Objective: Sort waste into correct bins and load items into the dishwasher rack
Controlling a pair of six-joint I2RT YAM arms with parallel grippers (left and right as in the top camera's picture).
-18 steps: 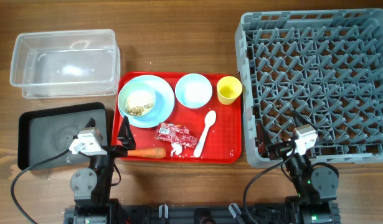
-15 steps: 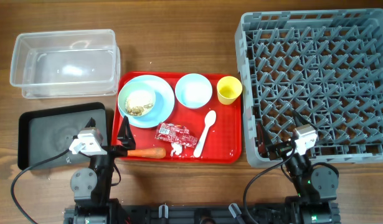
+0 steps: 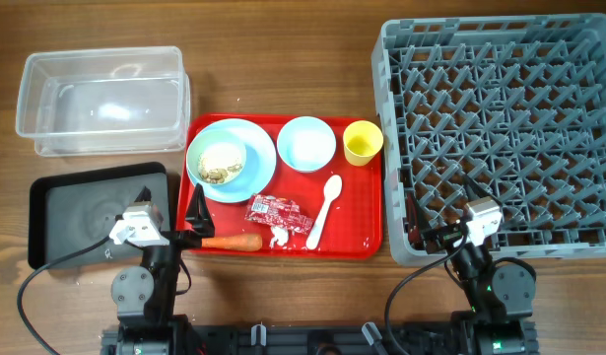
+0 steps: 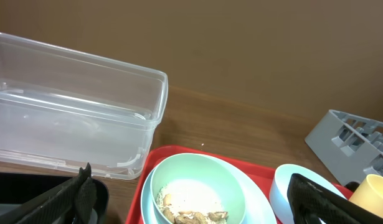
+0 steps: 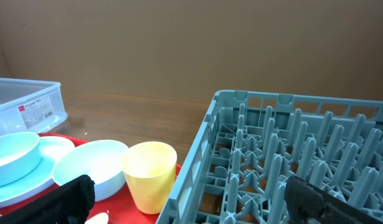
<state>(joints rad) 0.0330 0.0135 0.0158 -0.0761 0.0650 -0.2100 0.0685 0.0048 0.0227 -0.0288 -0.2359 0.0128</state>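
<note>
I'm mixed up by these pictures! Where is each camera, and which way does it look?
Overhead: above the table, looking straight down on red tray, dishwasher rack, left arm, right arm at bottom edge.
Left wrist: on the left arm, facing pale green bowl and clear tub; open black fingers at bottom corners.
Right wrist: low, facing yellow cup and rack; open fingers likewise.
Shared: both wrist views show the yellow cup.

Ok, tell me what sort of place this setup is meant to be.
Probably a mock dish-return station on a wooden tabletop, not a real kitchen. A red tray holds a bowl of food scraps, a grey dishwasher rack sits beside it, and a clear tub and black tray serve as sorting bins.
</note>
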